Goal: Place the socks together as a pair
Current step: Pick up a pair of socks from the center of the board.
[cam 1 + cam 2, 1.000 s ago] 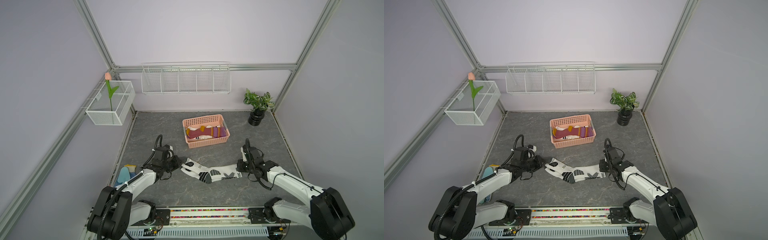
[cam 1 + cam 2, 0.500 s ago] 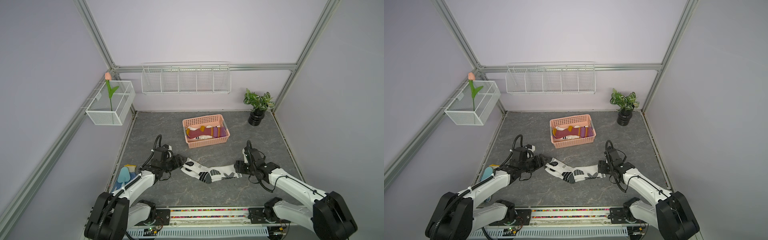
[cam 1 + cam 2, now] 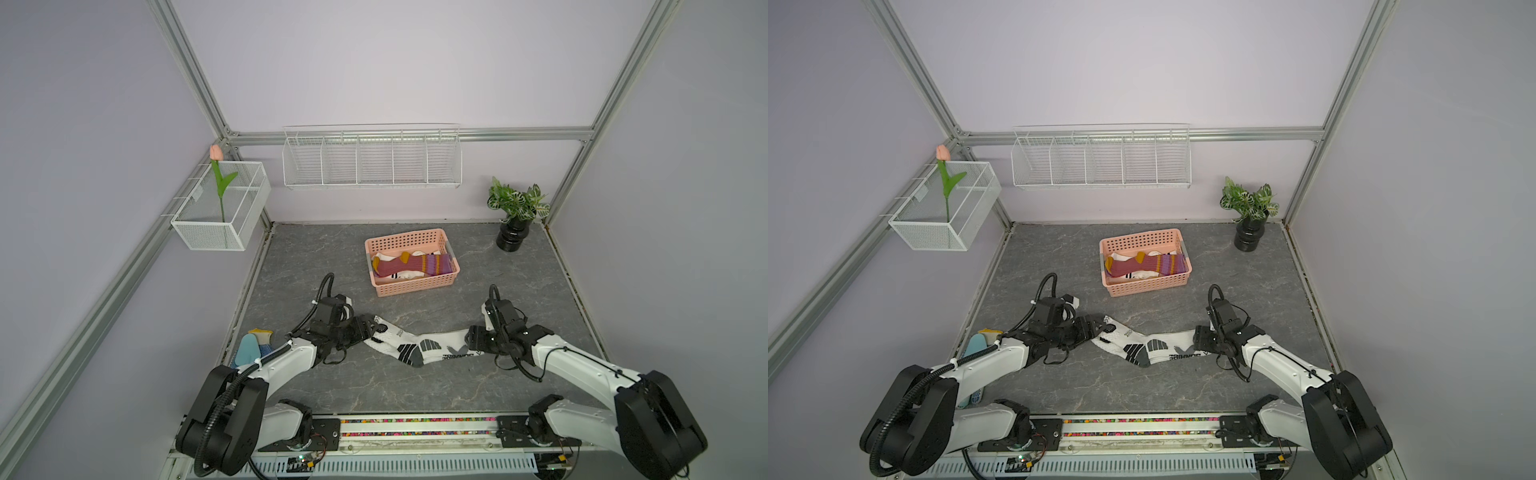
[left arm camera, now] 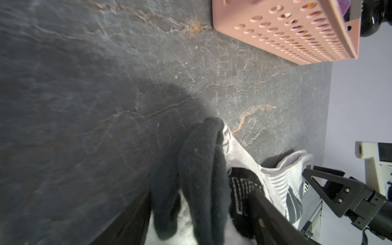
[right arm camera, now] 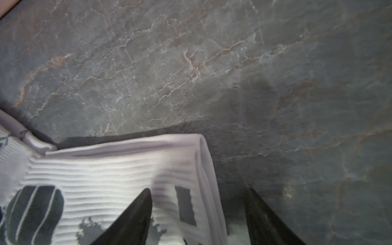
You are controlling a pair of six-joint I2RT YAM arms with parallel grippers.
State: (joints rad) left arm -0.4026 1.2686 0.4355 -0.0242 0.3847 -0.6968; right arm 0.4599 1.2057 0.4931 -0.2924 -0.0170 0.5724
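Two white socks (image 3: 419,347) (image 3: 1154,347) with grey-black sports markings lie stacked flat on the grey table, between the arms. My left gripper (image 3: 368,330) (image 4: 202,192) is open around their black toe end (image 4: 201,161), which rests loose between the fingers. At the cuff end (image 5: 118,169), my right gripper (image 3: 471,338) (image 5: 198,189) is also open, with the cuff edge lying on the table between its fingers. Maroon striped socks (image 3: 411,264) lie in the pink basket (image 3: 415,286) over a white sock with black stripes (image 3: 405,274).
A potted plant (image 3: 515,208) stands at the back right corner. A light blue trowel (image 3: 248,348) and a glove with a yellow cuff (image 3: 260,332) lie at the table's left edge by my left arm. White wire baskets (image 3: 370,158) hang on the walls.
Both grippers have opened and let go of the sock ends. The stacked socks now lie loose on the table in about the same place.
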